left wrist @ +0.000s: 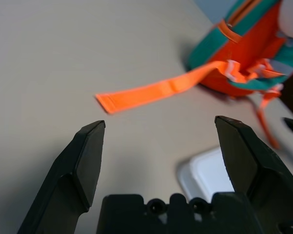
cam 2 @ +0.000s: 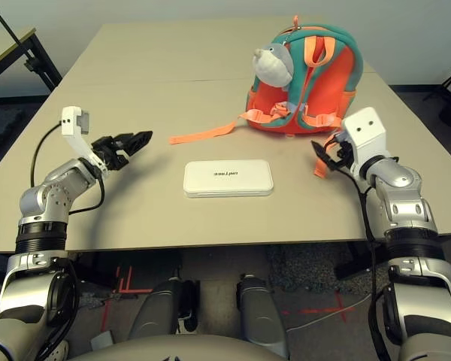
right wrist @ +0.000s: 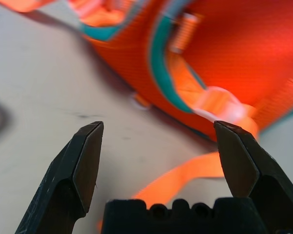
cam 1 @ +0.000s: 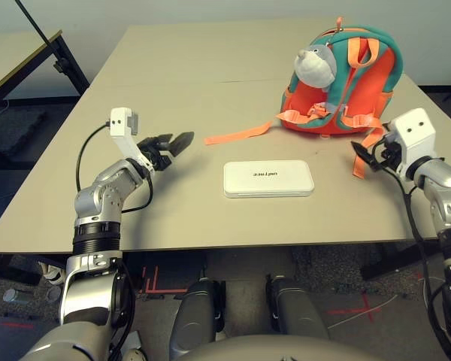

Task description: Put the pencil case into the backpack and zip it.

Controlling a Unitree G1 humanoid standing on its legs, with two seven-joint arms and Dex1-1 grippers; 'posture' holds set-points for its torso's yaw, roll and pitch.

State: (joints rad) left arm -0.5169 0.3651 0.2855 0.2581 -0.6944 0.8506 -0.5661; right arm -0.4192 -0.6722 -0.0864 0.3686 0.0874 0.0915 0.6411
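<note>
Both my arms are up over the table and nothing is in hand yet, so this is the opening reach. My left gripper [cam 1: 174, 144] hangs with its jaws spread wide and empty, aimed across toward the loose orange strap [left wrist: 151, 92] that trails out from the backpack [cam 1: 344, 83]. My right gripper [right wrist: 158, 161] is spread just as wide, empty too, nosing in close to the backpack's lower edge where a strap buckle [right wrist: 217, 100] sits. The pencil case [cam 1: 268, 179] lies flat on the table [cam 1: 173, 68] between my two arms, nearer me than the backpack and apart from it, lettering up. The backpack stands upright at the far right, plush animal [cam 1: 316, 66] on top, straps facing me; I can't tell from here whether the zip is open. As I judge it, the next move calls for reaching for the case before the bag is touched at all, and that flat, hard case will want a grip across its narrow sides.
</note>
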